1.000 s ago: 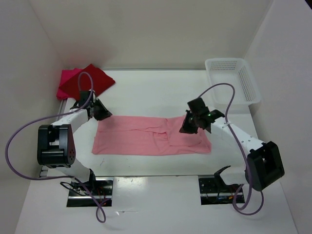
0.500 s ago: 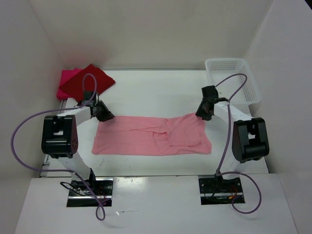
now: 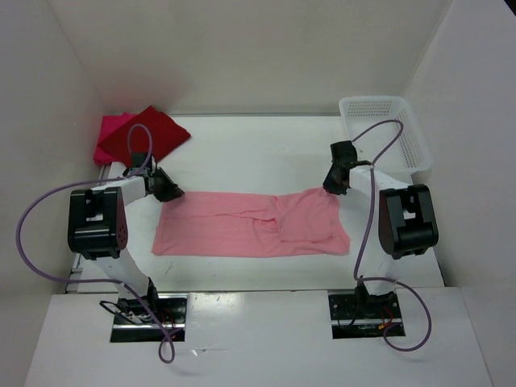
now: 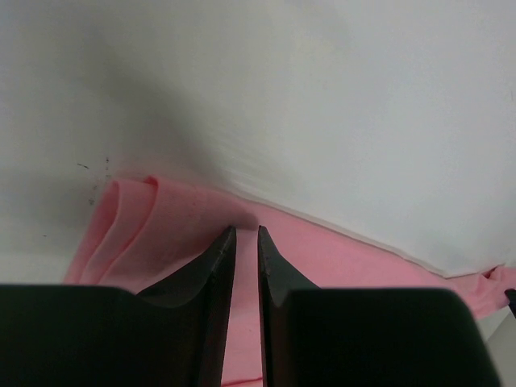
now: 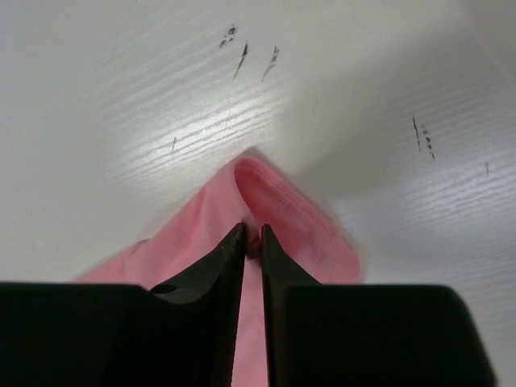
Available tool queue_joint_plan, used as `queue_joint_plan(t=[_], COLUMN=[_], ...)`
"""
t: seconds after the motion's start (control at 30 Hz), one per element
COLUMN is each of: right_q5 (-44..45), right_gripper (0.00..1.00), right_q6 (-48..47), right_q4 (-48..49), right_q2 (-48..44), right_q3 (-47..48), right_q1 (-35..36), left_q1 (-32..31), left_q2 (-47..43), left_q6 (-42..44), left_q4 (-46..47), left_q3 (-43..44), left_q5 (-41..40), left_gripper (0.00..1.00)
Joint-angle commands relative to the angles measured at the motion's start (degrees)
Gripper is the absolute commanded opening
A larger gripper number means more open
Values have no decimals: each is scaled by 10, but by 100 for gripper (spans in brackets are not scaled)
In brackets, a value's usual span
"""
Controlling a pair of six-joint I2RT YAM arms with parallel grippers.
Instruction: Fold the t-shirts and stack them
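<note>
While both arms reach to its far edge, I see the light salmon-pink cloth t-shirt (image 3: 250, 224) lying flat as a long band across the middle of the white table (image 3: 258, 157). Its near edge runs roughly parallel to the table's near edge, with a bare strip between. Bare tabletop also lies between its far edge and the back wall.

The left gripper (image 3: 168, 190) sits at the shirt's far-left corner, fingers pressed almost together with pink cloth in the thin slit between them (its wrist view shows a doubled edge just left of the tips). The right gripper (image 3: 334, 184) is at the far-right corner, pinching a raised fold of hem.

I count three shirts. The dark red cloth t-shirt (image 3: 149, 135) lies on the bright magenta-pink cloth t-shirt (image 3: 105, 139) in the far-left corner by the left wall, near the left gripper yet apart from it. One white plastic mesh basket (image 3: 385, 133) stands in the far-right corner, just beyond the right gripper and not touching it.
</note>
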Motion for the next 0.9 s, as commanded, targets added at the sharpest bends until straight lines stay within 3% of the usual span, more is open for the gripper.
queue_joint_plan(t=[0.0, 0.03, 0.23, 0.5, 0.67, 0.83, 0.87], right_q5=[-3, -3, 58, 90, 90, 90, 84], right_gripper=[17, 9, 1, 1, 10, 10, 13], right_q6=[1, 1, 12, 30, 35, 35, 35], right_q4=[44, 44, 9, -3, -3, -17, -25], right_q2=[15, 22, 16, -21, -20, -47, -56], right_q3=[33, 33, 33, 0, -7, 4, 4], right_q1=[-3, -3, -3, -10, -10, -10, -10], left_q1=[12, 12, 49, 91, 96, 101, 101], left_q2=[5, 5, 13, 14, -9, -74, -100], left_q6=[-6, -6, -6, -21, -21, -26, -26], left_q4=[15, 15, 15, 26, 19, 0, 0], left_q3=[-12, -12, -25, -44, -44, -33, -33], left_q5=[13, 13, 19, 33, 15, 20, 25], left_gripper=[24, 24, 24, 24, 24, 24, 24])
